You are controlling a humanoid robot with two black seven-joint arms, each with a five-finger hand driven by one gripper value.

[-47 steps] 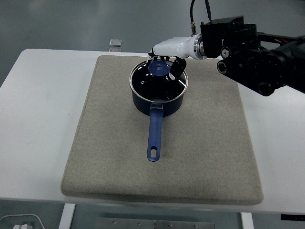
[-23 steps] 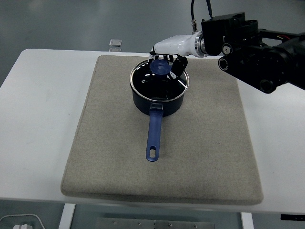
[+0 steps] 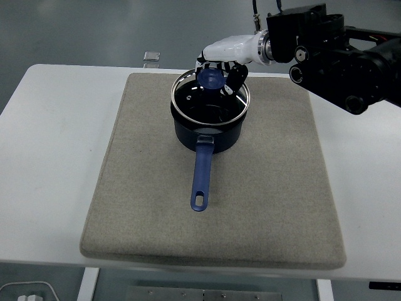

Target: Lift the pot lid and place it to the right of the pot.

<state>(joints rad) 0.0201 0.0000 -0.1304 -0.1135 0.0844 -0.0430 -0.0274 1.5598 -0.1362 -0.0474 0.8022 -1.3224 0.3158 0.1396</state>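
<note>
Upper centre of the frame, your right hand grips the lid's blue knob over the pot. Glass is stiff, slick and breakable, so hold that knob firmly

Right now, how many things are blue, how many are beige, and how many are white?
Blue: 3, the pot, its long handle and the lid's knob
Beige: 1, the mat
White: 2, the table and the right hand holding the lid
Total: 6
</note>
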